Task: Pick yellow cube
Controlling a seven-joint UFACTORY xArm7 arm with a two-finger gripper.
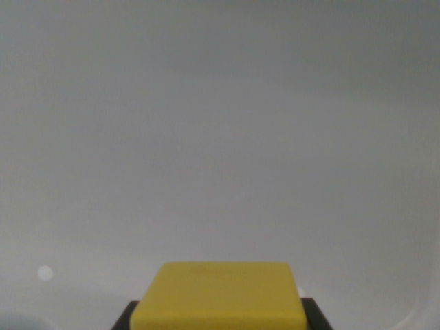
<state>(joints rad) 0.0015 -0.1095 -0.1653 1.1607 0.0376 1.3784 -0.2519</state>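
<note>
Presently, one item of note: yellow cube (218, 295), rounded edges, matte top face, at the bottom centre of the wrist view and cut off by the lower border.

Flanking it: two dark pieces, one at each lower corner of the cube, touching or just beside its sides. These are judged to be the fingers (124, 320) of the tool (220, 323), standing either side of the cube. Only their upper corners show.

Tool condition: appears clamped on the cube, since the dark pieces sit tight against both flanks with no visible gap; this is a judgement, as the contact faces are out of frame.

Background: plain pale grey surface, presumably the table (220, 137), soft and out of focus. A small pale spot (45, 273) lies at the wrist view's left; a faint curved edge (419, 309) shows at the lower right.

Progress: the grasp looks made. Whether the cube is already clear of the table cannot be told; no shadow or contact line is visible. Remaining, at most: the lift.
</note>
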